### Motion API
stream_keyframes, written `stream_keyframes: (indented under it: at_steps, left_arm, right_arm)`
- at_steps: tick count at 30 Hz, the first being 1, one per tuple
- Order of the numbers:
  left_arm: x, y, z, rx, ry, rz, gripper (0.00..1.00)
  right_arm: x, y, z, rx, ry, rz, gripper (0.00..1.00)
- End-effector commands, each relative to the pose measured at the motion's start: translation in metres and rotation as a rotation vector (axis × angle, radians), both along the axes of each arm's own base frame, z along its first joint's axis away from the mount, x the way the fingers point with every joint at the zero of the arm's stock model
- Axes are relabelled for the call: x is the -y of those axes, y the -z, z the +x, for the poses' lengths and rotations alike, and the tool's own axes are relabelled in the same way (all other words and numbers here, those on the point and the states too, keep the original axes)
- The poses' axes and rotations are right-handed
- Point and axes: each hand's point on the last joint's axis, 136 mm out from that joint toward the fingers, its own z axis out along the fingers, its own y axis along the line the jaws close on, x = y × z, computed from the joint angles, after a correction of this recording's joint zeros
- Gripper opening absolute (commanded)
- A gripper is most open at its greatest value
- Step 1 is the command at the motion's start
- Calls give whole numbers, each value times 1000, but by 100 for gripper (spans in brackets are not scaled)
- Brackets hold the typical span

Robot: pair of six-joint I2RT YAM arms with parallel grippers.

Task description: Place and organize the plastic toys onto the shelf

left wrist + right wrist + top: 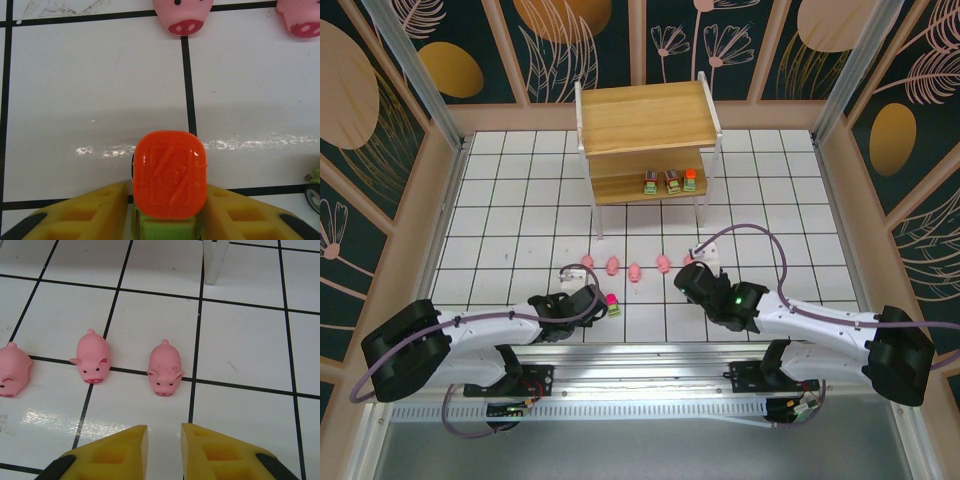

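The left claw [167, 212] seems to be part open around the orange-topped block [170, 175], just near of the pigs [185, 17]. It looks like light, stiff, slick plastic, best held by its green flanks. The right claw [164, 440] is part open and empty.

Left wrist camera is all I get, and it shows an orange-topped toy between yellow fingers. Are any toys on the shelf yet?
Observer: Yes, three blocky toys stand in a row on the lower board of the shelf.
Operator: How many piggies are on the floor?
Observer: Five pink pigs, in a line in front of the shelf.
Operator: What's the other arm doing?
Observer: The right gripper is part open and empty, pointing at one pig.
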Motion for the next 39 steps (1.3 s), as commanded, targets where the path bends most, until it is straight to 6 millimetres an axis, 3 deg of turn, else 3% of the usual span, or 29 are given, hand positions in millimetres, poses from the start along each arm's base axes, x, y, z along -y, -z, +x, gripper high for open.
stream_keyframes:
  at_steps: [1,14,27,39]
  left_arm:
    - [6,-5,5,4,2,-12,38]
    - [11,-13,9,27,7,-34,29]
    - [35,-78,37,145,-19,-90,26]
    - [83,-124,75,228,10,-97,25]
  right_arm:
    - [7,-6,5,37,35,8,24]
    - [6,-10,4,39,34,15,22]
    - [9,-58,10,116,37,50,22]
    - [20,-58,11,140,62,95,21]
